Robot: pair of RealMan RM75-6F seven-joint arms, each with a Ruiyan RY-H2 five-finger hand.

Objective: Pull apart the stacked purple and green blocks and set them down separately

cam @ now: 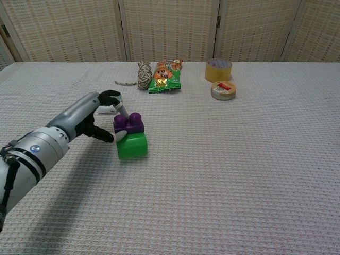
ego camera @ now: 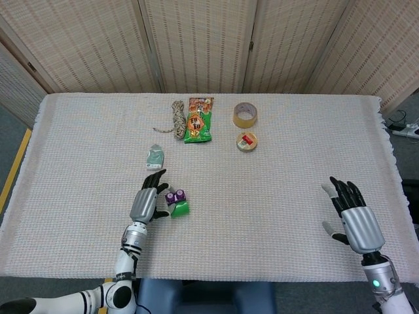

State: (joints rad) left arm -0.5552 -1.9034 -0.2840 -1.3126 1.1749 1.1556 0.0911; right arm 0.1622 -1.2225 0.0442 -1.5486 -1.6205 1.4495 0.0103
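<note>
While still stacked, purple block [cam: 128,122] sits on green block [cam: 132,145], on the table [ego camera: 275,190] near its front left.
Left hand [cam: 96,120]: thumb and a finger touch the stack's left side at the purple block; whether it truly pinches cannot be told. Right hand [ego camera: 351,214]: fingers spread, holding nothing, above the table's right front. Far side: rope bundle [ego camera: 177,116], green snack bag [ego camera: 198,120], two tape rolls [ego camera: 245,115], small packet [ego camera: 154,157].
</note>
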